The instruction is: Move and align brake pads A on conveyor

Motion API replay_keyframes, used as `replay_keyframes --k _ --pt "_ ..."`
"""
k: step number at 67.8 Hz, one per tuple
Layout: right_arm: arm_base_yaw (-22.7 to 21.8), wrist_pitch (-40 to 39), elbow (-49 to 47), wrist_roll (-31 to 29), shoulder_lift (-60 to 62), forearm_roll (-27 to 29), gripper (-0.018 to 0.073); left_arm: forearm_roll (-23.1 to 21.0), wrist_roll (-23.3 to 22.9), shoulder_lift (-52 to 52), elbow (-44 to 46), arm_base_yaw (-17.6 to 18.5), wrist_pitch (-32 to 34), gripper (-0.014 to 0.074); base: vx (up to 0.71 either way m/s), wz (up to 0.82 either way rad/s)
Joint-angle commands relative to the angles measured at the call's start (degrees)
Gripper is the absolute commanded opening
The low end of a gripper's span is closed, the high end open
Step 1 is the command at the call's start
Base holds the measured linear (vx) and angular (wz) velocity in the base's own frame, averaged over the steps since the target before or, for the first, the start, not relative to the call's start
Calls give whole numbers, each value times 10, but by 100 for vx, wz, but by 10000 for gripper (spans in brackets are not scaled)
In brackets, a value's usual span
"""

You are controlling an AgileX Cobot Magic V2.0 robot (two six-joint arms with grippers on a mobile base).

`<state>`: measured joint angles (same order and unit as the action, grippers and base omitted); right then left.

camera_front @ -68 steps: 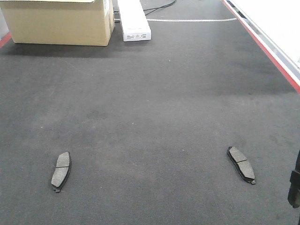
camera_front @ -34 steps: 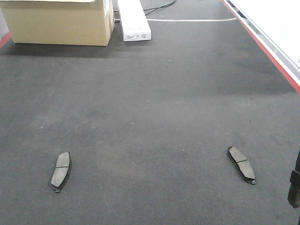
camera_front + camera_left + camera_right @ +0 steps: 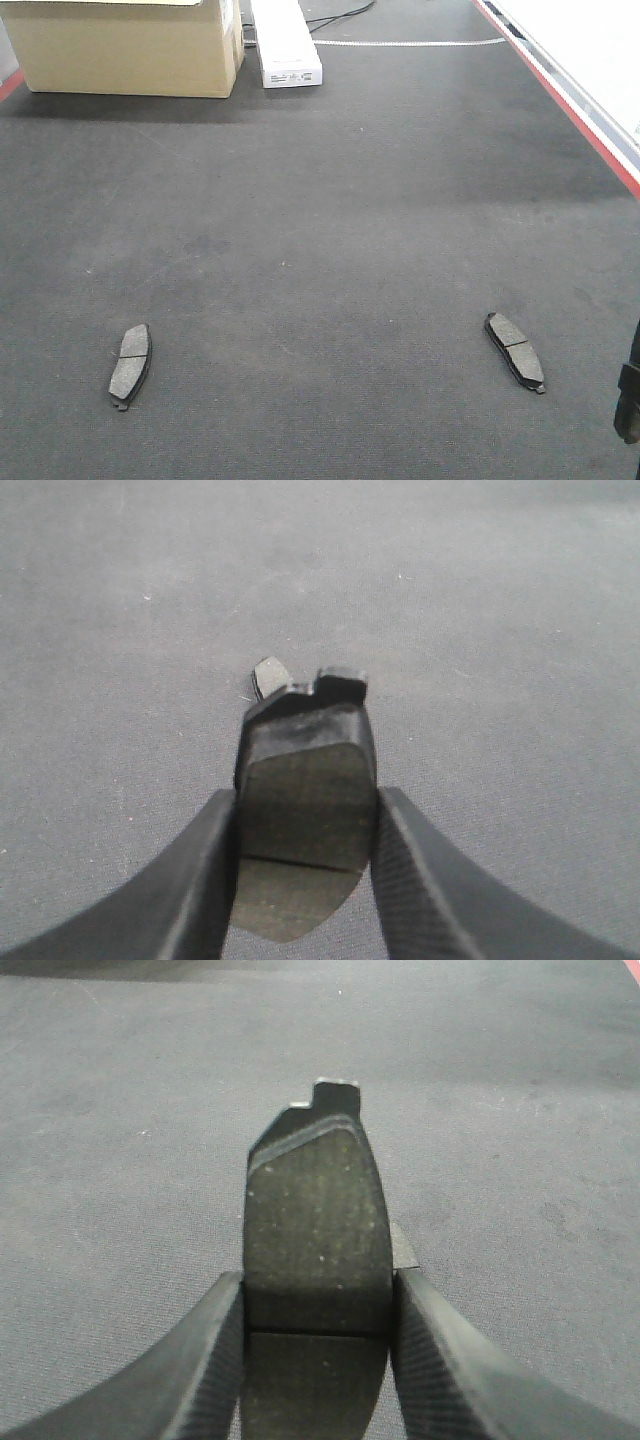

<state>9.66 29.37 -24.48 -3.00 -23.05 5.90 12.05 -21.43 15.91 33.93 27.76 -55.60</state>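
Gripping brake pads (image 3: 305, 810) (both hands)

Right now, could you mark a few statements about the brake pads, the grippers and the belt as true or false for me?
1. The left gripper holds a brake pad between its fingers. True.
2. The right gripper is open and holds nothing. False: it is shut on a brake pad.
3. Two more pads, the left pad and the right pad, lie flat on the conveyor. True.
4. Those two pads touch each other. False: they lie far apart, near opposite sides of the belt.
5. A cardboard box stands at the far left. True.
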Motion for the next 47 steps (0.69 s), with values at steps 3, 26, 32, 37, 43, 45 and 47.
replay_keyframes --k 3,26,32,37,43,45,47 --pt "-4 -53 -18 -4 -3 -2 -7 -4 -6 16 18 2 44 -6 0 0" --pt "-4 -53 -18 -4 -3 -2 -7 -42 -4 278 96 2 76 4 0 0" --pt "-4 -53 -18 -4 -3 -2 -7 -64 -4 358 134 2 108 8 0 0" --pt "-4 -53 -18 -4 -3 -2 -7 -83 -4 423 165 2 130 13 0 0" --pt "-4 -53 -18 -4 -3 -2 -7 -99 1 490 195 2 142 18 0 0" --pt "-4 -53 -18 -4 -3 -2 -7 -102 1 511 204 2 142 21 0 0" --pt "-4 -53 -18 -4 -3 -2 -7 -106 5 537 215 2 142 23 0 0"
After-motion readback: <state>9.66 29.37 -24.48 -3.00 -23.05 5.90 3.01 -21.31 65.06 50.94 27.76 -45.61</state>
